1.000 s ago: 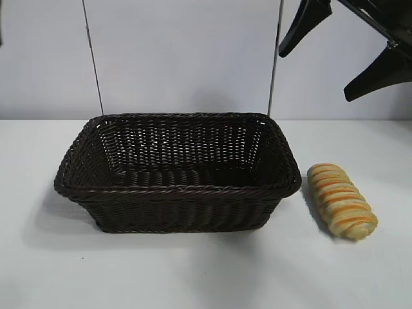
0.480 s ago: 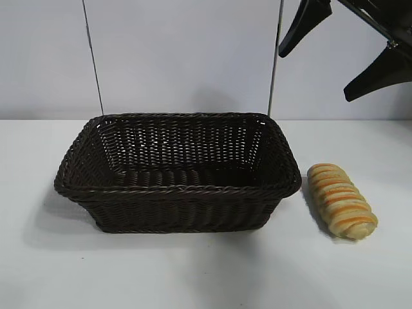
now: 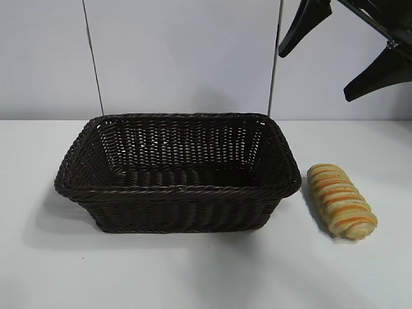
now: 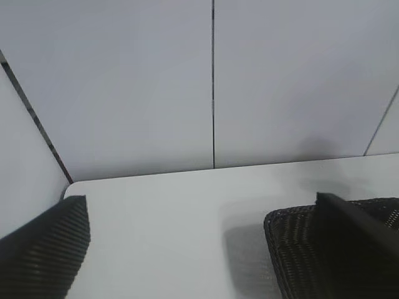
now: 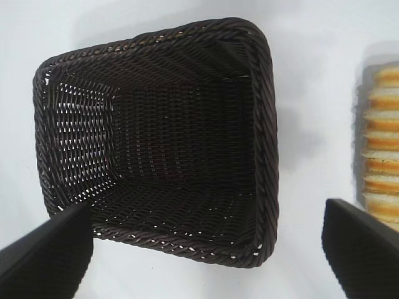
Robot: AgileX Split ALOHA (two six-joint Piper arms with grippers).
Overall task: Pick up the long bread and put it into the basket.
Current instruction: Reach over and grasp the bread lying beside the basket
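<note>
On the tabletop (image 3: pixel 206 277), mid-span: basket (image 3: pixel 178 192), empty, long side to the front edge. Just beside its right wall, apart from it, the long bread (image 3: pixel 342 200) lies angled toward the front right corner. Right end effector (image 3: pixel 347 48) hangs high above the bread, fingers spread wide, holding nothing, probably staged for descent. Left end effector (image 4: pixel 199 249) parked off the basket's left, also spread, empty.

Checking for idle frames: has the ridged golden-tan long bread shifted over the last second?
No. The ridged golden-tan long bread lies unmoved right of the dark woven wicker basket.
</note>
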